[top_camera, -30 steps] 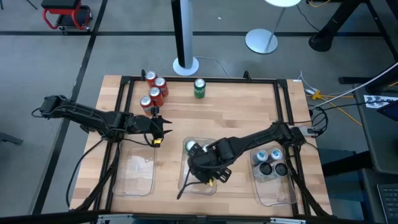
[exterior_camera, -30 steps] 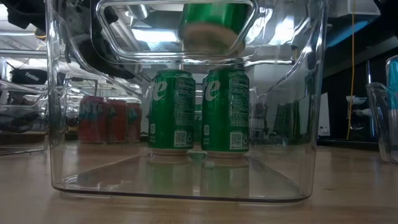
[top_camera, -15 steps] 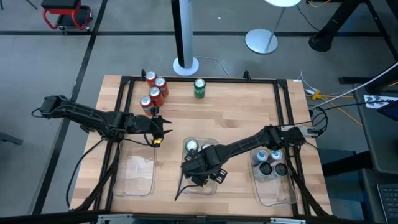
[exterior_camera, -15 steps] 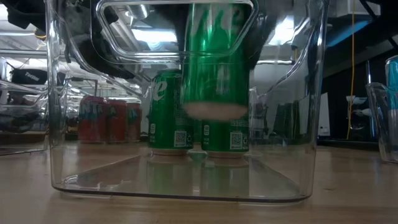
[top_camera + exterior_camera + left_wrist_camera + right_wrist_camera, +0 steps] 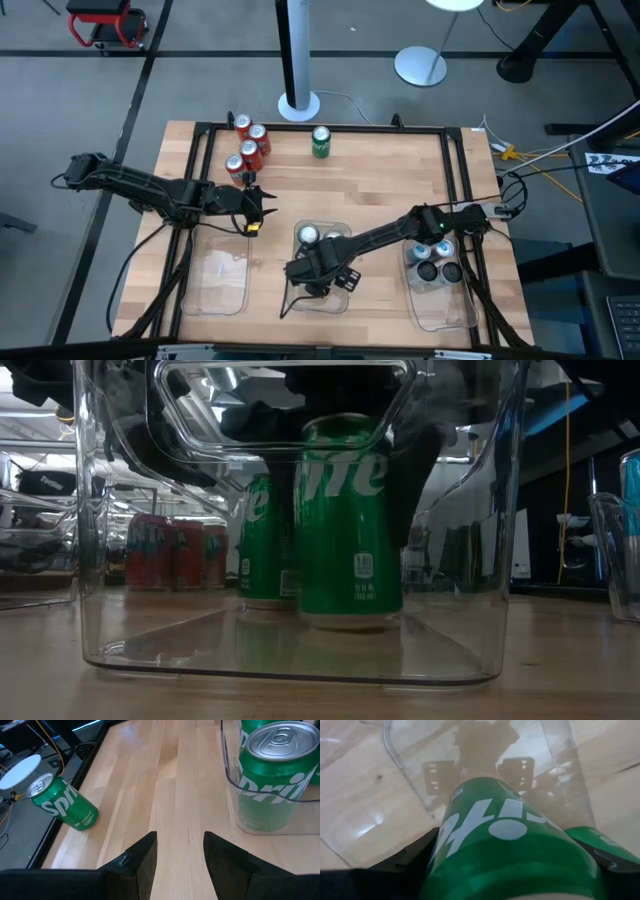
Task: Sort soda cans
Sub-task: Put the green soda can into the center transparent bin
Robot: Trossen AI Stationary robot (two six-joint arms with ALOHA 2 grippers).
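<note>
My right gripper [image 5: 322, 272] reaches down into the middle clear tray [image 5: 343, 300] and is shut on a green can [image 5: 350, 520], which fills the right wrist view [image 5: 505, 835]. Another green can [image 5: 308, 236] stands on its base at the tray's far end. One more green can [image 5: 320, 141] stands on the table near the far edge, also seen in the left wrist view [image 5: 65, 802]. Several red cans [image 5: 250, 145] cluster at the far left. My left gripper [image 5: 252, 207] hovers open, left of the middle tray and near the red cans. My right gripper pinches the green can's side wall [image 5: 470, 820] between its two fingers [image 5: 405, 860], coming from above and pointing down. The can is upright inside the tray, with its base [image 5: 350, 622] at or just above the tray floor; I cannot tell which.
An empty clear tray [image 5: 222, 280] lies near left. The right tray [image 5: 440, 300] holds silver-blue and dark cans [image 5: 432, 260]. A black frame [image 5: 330, 128] borders the table. Bare wood lies between the trays and the far cans.
My right gripper has gone down into the middle tray with the green can, shifting slightly toward the table's left. The can has dropped from above the tray's rim to about its floor, staying upright. The left arm has kept still.
</note>
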